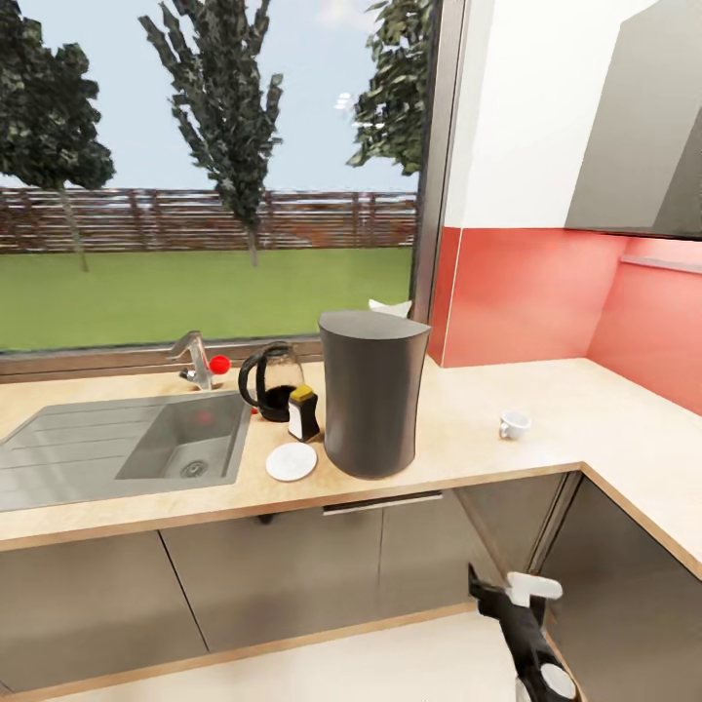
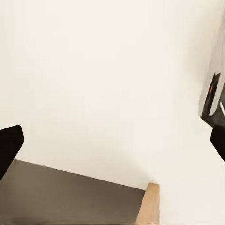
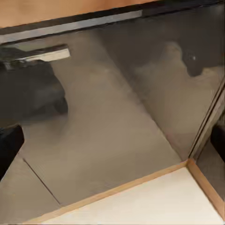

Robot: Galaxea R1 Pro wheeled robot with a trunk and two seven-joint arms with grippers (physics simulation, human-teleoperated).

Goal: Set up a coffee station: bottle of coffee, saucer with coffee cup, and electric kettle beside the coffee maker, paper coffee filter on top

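Coffee maker [image 1: 373, 393], the tall dark grey one, stands on the wooden countertop [image 1: 546, 444] in front of the window, and I see a white paper coffee filter [image 1: 390, 308] showing just behind its top edge; I cannot tell if it lies on the machine. Just beside it, on the sink side, are the bottle of coffee [image 1: 303, 413] with a yellow cap, the electric kettle [image 1: 267, 381] behind that bottle, and the white saucer [image 1: 292, 462] flat near the counter edge. The coffee cup [image 1: 514, 423] is well apart on the other side, alone on the counter and not on the saucer. My right gripper [image 1: 509, 597] hangs low in front of the grey cabinet doors [image 1: 419, 546], below the counter. In the right wrist view its dark fingertips [image 3: 9, 145] sit at both edges with cabinet between them, so the fingers are spread and hold nothing. In the left wrist view the fingertips [image 2: 9, 143] are also far apart over the pale floor [image 2: 112, 84], empty.
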